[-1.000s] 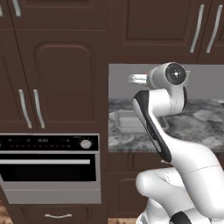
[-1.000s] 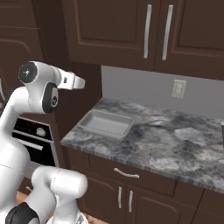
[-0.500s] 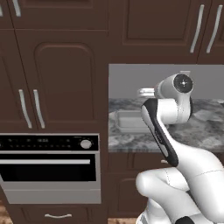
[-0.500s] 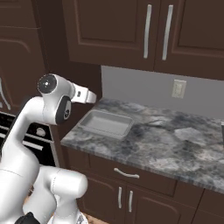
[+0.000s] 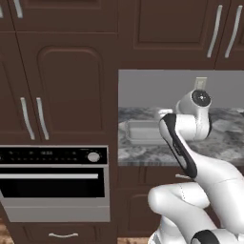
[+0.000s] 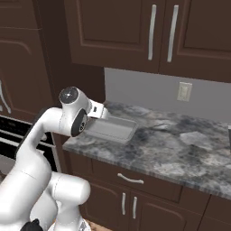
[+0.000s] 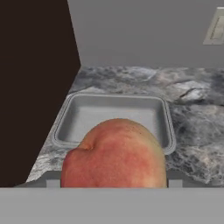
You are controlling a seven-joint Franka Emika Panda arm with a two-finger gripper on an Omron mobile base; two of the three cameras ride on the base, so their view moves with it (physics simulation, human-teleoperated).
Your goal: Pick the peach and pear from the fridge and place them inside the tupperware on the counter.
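Observation:
In the hand view a reddish-orange peach (image 7: 114,151) sits close up between my gripper's (image 7: 113,180) jaws, which are shut on it. It hides the fingertips. Beyond and below it lies the grey tupperware (image 7: 116,97), with nothing inside, on the marbled counter (image 7: 192,113). From the right base view my hand (image 6: 100,111) hovers at the near left end of the tupperware (image 6: 113,130), a little above the counter (image 6: 180,149). In the left base view the tupperware (image 5: 143,131) lies just left of the arm. The pear and the fridge are out of view.
A tall dark cabinet side (image 7: 30,87) stands right against the tupperware's left. A built-in oven (image 5: 52,176) sits lower left. On the grey backsplash is a wall outlet (image 6: 184,91). Upper cabinets (image 6: 158,31) hang above the counter.
The arm has swung down and forward, bringing the hand with the peach from above the counter's left edge to just over the tupperware's near end.

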